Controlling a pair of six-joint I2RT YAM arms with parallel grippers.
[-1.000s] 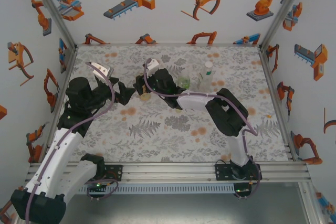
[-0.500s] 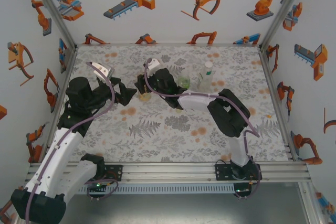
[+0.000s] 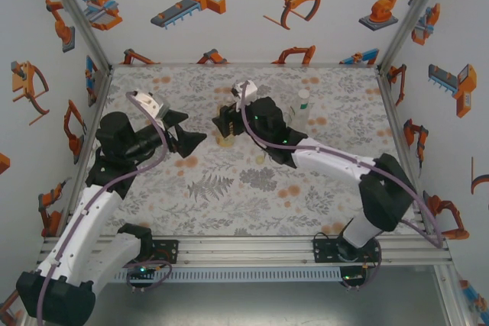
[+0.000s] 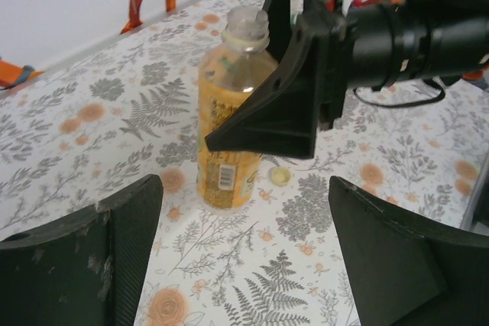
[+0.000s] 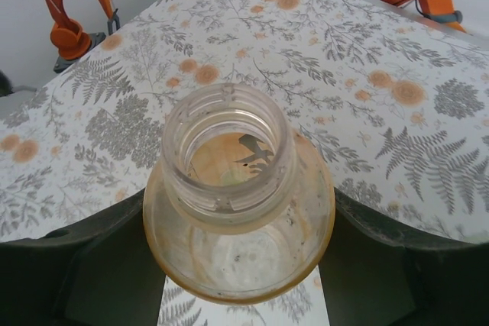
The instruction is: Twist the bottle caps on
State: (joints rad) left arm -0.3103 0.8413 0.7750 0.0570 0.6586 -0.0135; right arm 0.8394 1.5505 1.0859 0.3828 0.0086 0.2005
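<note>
**Bottle shifted right, still uncapped**
Right gripper (image 3: 225, 130) has closed on the amber bottle (image 4: 228, 104) and nudged it right; it is held upright above the table. Left gripper (image 3: 191, 129) trails it, wide open, empty. Cap (image 4: 280, 176) lies on the table (image 3: 321, 188) near-right of the base; gripping the bottle with the left gripper too comes next.

Laboratory robot cell: aluminium-profile frame (image 3: 78, 13); white walls (image 3: 244, 36) printed with orange robot pictures (image 3: 191, 1); floral-patterned worktop (image 3: 229, 204); arm bases (image 3: 153, 253) bolted to the front rail (image 3: 252, 243).
</note>
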